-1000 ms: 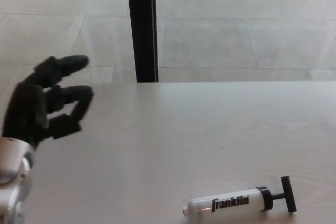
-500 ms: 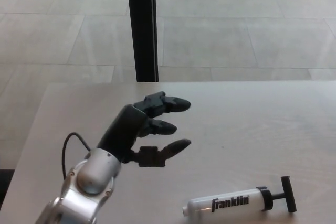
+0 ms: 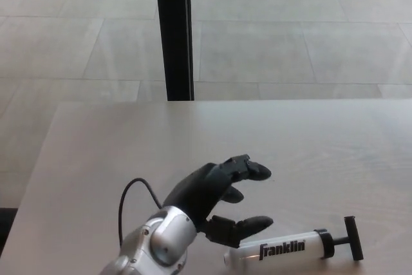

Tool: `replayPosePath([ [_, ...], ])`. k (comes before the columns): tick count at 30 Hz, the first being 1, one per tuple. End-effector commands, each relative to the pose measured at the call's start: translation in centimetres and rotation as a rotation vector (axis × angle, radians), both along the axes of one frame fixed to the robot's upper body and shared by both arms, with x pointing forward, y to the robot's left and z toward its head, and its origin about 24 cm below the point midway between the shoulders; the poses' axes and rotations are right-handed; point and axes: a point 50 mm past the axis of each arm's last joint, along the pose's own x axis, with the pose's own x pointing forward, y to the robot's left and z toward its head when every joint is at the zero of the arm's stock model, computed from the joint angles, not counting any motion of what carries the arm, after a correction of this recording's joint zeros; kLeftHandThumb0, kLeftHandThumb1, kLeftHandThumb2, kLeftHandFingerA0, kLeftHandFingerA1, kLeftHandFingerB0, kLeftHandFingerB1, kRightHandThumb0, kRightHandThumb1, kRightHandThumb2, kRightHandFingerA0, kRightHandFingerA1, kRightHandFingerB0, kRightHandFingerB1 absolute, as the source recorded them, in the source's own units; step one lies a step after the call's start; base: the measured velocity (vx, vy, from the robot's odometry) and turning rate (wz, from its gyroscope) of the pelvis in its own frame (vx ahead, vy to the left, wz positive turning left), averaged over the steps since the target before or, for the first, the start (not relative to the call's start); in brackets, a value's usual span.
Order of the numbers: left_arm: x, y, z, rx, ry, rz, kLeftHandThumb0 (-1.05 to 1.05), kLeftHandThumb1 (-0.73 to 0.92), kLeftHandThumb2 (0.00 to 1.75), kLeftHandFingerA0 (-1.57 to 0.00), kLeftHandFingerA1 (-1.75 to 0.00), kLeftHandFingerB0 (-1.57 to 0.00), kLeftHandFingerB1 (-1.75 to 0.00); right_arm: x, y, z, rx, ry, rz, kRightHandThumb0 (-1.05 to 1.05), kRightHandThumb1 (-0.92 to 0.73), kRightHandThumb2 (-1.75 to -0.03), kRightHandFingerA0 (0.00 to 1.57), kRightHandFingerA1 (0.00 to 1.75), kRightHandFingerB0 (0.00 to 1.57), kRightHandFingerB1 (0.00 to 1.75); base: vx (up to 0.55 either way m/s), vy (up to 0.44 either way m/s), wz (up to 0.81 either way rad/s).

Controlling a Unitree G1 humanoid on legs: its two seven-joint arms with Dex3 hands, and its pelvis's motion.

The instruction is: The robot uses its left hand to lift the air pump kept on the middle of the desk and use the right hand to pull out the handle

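While air pump [image 3: 293, 248] lies flat, left hand [image 3: 220, 198] spread beside, black post [image 3: 174, 33] behind

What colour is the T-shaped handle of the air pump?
Black, like the collar beside it; the air pump handle shows clearly in the head view.

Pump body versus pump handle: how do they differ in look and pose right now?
The pump body is a white cylinder printed "Franklin", lying lengthwise on the desk; the handle is a plain black T-bar set crosswise at its right end. The body's left end lies close by the left hand, though contact is unclear; the handle is far from it. Both rest flat on the desk, unlifted.
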Motion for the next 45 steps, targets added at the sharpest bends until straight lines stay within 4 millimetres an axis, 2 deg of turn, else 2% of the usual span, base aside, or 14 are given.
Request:
replayPosePath([
  [1,-0.6,-0.8,-1.5,0.478,-0.014,0.144,-0.87,0.71,0.62,-0.23,-0.68,-0.24,-0.47,0.2,0.6,-0.4,0.016,0.002,-0.031,-0.87,-0.73,-0.72,0.32,0.47,0.3,0.33,0.0,0.0,0.0],
  [3,-0.9,-1.5,-2.1,0.565,-0.044,0.129,-0.43,0.33,0.99,-0.06,-0.57,-0.01,-0.5,0.3,0.6,-0.5,0.014,0.011,-0.035,-0.83,-0.82,-0.65,0.34,0.42,0.32,0.31,0.0,0.0,0.0],
  [4,-1.0,-1.7,-2.3,0.591,-0.052,0.121,-0.91,0.6,1.0,-0.02,-0.47,-0.16,-0.54,0.4,0.6,-0.5,0.005,0.018,-0.046,-0.83,-0.65,-1.08,0.33,0.55,0.2,0.43,0.0,0.0,0.0],
  [6,-1.1,-1.8,-2.3,0.596,-0.054,0.123,-0.9,0.76,0.63,0.0,-0.47,-0.16,-0.44,0.4,0.7,-0.5,-0.001,0.018,-0.049,-0.89,-0.74,-0.72,0.34,0.44,0.3,0.33,0.0,0.0,0.0],
  [9,-1.5,-2.3,-2.4,0.593,-0.077,0.132,-0.89,0.58,0.99,-0.03,-0.48,-0.14,-0.53,0.5,0.8,-0.5,-0.004,0.013,-0.049,-0.85,-0.76,-0.7,0.34,0.43,0.31,0.32,0.0,0.0,0.0],
  [11,-1.8,-2.5,-2.4,0.588,-0.083,0.134,-0.91,0.77,0.62,-0.01,-0.53,-0.15,-0.46,0.6,0.9,-0.3,0.003,0.008,-0.044,-0.81,-0.67,-1.07,0.31,0.54,0.22,0.44,0.0,0.0,0.0],
  [15,-2.6,-3.0,-2.7,0.57,-0.09,0.144,-0.89,0.57,0.99,-0.03,-0.5,-0.12,-0.52,0.6,1.1,-0.4,-0.007,-0.006,-0.031,-0.77,-0.83,-0.66,0.33,0.42,0.34,0.31,0.0,0.0,0.0],
  [16,-2.9,-3.1,-2.8,0.557,-0.091,0.141,-0.89,0.57,0.98,-0.03,-0.49,-0.12,-0.53,0.6,1.1,-0.5,-0.006,-0.004,-0.031,-0.83,-0.69,-1.09,0.3,0.54,0.24,0.45,0.0,0.0,0.0],
  [19,-3.2,-3.3,-3.0,0.588,-0.103,0.132,-0.96,0.64,0.79,-0.01,-0.5,-0.14,-0.49,0.6,1.1,-0.6,0.003,-0.005,-0.031,-0.8,-0.83,-0.66,0.34,0.42,0.36,0.31,0.0,0.0,0.0],
  [27,-3.9,-3.1,-4.0,0.667,-0.127,0.147,-0.42,0.37,1.01,-0.05,-0.56,0.0,-0.5,0.5,1.2,-0.9,0.048,-0.014,-0.044,-0.79,-0.62,-1.04,0.3,0.55,0.28,0.46,0.0,0.0,0.0],
  [28,-3.9,-3.0,-4.3,0.7,-0.139,0.15,-0.85,0.75,0.62,-0.13,-0.59,-0.2,-0.44,0.5,1.1,-0.9,0.042,-0.012,-0.057,-0.82,-0.8,-0.66,0.36,0.45,0.37,0.32,0.0,0.0,0.0],
  [31,-4.1,-2.7,-4.9,0.763,-0.183,0.152,-0.78,0.69,0.63,-0.35,-0.68,-0.25,-0.45,0.4,1.3,-1.0,0.04,-0.015,-0.062,-0.85,-0.66,-1.06,0.35,0.57,0.29,0.45,0.0,0.0,0.0],
  [33,-4.2,-2.5,-5.3,0.772,-0.183,0.172,-0.71,0.55,0.91,-0.54,-0.86,-0.28,-0.56,0.4,1.4,-0.9,0.05,-0.026,-0.065,-0.78,-0.76,-0.64,0.4,0.49,0.41,0.35,0.0,0.0,0.0],
  [45,-5.0,-2.0,-7.4,0.725,-0.194,0.202,-0.37,0.73,0.68,-0.85,-1.4,-0.46,-0.59,0.3,1.8,-0.8,0.07,-0.081,-0.125,-0.57,-0.75,-0.63,0.52,0.54,0.54,0.4,0.0,0.0,0.0],
])
